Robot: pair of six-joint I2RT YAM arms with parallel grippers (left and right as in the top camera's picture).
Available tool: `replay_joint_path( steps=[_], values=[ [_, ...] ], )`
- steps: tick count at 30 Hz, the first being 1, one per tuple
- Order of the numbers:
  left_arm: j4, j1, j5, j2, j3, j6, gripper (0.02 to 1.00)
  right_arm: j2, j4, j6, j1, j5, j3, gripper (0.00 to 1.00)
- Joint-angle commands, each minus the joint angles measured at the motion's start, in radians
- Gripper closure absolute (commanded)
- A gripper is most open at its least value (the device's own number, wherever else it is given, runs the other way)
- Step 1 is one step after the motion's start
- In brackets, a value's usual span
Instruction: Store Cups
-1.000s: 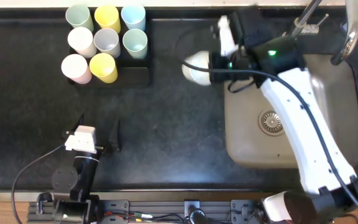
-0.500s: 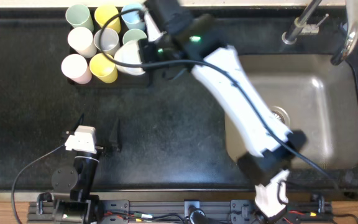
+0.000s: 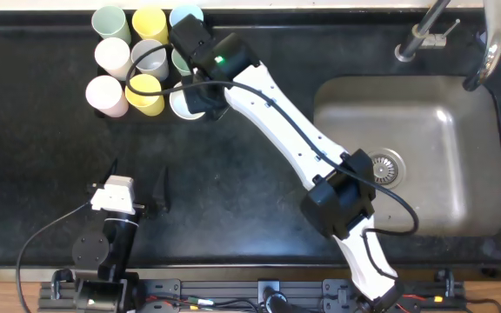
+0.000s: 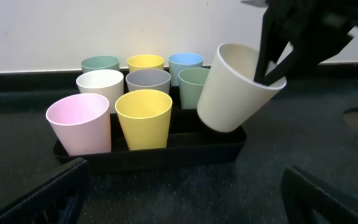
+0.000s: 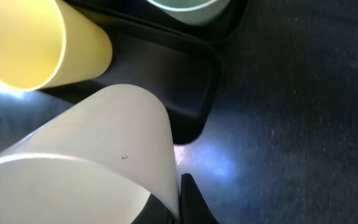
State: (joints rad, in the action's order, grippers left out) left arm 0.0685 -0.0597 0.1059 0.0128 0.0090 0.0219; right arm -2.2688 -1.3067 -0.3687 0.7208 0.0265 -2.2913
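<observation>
A black tray (image 3: 200,111) at the counter's far left holds several cups, among them a pink cup (image 3: 105,96) and a yellow cup (image 3: 144,94) in its near row. My right gripper (image 3: 195,90) is shut on a white cup (image 3: 183,104), one finger inside the rim. The white cup (image 4: 234,87) hangs tilted over the tray's (image 4: 166,154) free near-right corner, beside the yellow cup (image 4: 143,118). The right wrist view shows the white cup (image 5: 86,155) just above the tray's edge (image 5: 194,74). My left gripper (image 3: 137,186) rests open near the counter's front.
A steel sink (image 3: 459,165) with a tap (image 3: 424,33) lies at the right. The right arm stretches diagonally across the dark counter (image 3: 233,200) from the bottom right to the tray.
The right arm has swung left from the sink's edge, carrying the white cup across the counter to the tray's near-right corner. The left arm has not moved.
</observation>
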Motion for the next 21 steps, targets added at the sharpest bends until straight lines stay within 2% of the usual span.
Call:
replay_joint_path(
  steps=[1,21],
  values=[
    [0.005,-0.008,0.017,-0.01,-0.001,-0.018,0.018,-0.034,0.027,-0.014,0.006,-0.056,-0.037,0.958],
    [0.005,-0.008,0.017,-0.01,-0.001,-0.018,0.018,-0.119,0.063,-0.021,0.003,-0.104,-0.036,0.956]
  ],
)
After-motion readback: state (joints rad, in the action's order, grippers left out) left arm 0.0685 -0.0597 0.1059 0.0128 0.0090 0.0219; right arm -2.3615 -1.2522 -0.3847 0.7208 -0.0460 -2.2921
